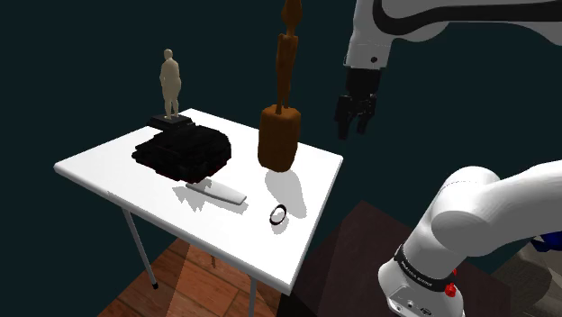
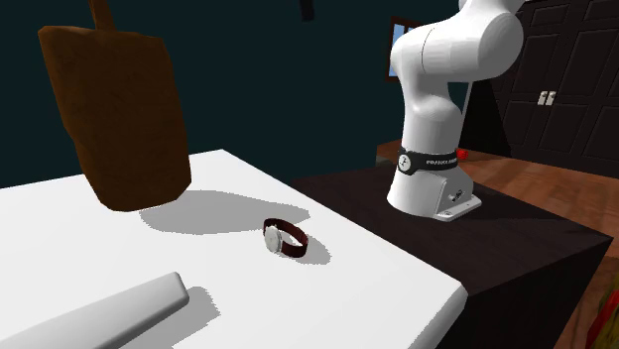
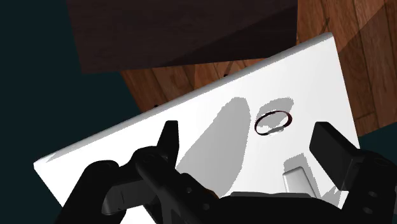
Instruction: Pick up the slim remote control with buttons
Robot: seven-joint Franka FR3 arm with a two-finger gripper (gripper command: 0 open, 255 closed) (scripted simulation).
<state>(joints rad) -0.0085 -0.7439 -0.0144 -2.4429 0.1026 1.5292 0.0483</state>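
Observation:
The slim remote (image 1: 219, 191) is a plain light grey bar lying flat on the white table (image 1: 99, 171), near its front edge and just in front of a black heap. No buttons can be made out on it. Its rounded end (image 2: 119, 309) fills the second exterior view's lower left, and one end (image 3: 298, 181) pokes out by the gripper. My black gripper (image 1: 353, 128) hangs open in the air, above and beyond the table's right edge, well away from the remote. In the wrist view the gripper (image 3: 251, 149) has nothing between its fingers (image 3: 168, 142).
A small dark wristwatch (image 1: 278, 214) lies to the right of the remote. A tall brown wooden piece (image 1: 278, 135) stands behind it. A black heap (image 1: 180, 151) and a pale figurine (image 1: 169, 86) occupy the back left. The dark stand (image 2: 496, 248) adjoins the table.

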